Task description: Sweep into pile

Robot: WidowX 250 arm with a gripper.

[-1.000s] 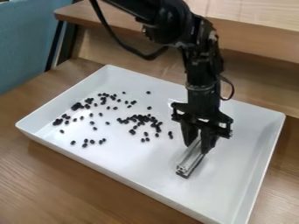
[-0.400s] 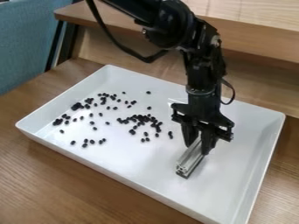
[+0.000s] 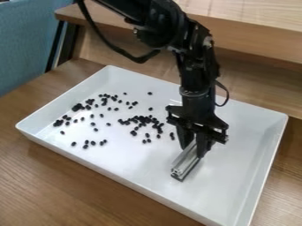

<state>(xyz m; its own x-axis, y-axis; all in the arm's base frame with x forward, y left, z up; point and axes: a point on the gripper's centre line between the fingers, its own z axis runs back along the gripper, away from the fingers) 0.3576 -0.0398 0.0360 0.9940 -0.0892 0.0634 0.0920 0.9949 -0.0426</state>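
The black gripper [image 3: 194,145] hangs over the right half of the white tray [image 3: 242,185], shut on a metal bar [image 3: 185,163]. The bar lies low along the tray's floor, its near end pointing toward the front edge. Left of the gripper, many small black beans [image 3: 141,120] are scattered over the tray's middle and left. One denser cluster sits near the centre, and other groups [image 3: 78,107] spread toward the left wall. A few single beans lie apart, the closest just left of the gripper.
The tray's raised walls surround the work area on a wooden table [image 3: 77,185]. Behind the tray rises a wooden ledge [image 3: 259,39]. A blue surface [image 3: 26,39] stands at the upper left.
The gripper and the metal bar have shifted slightly left, toward the central beans. The beans look unmoved.
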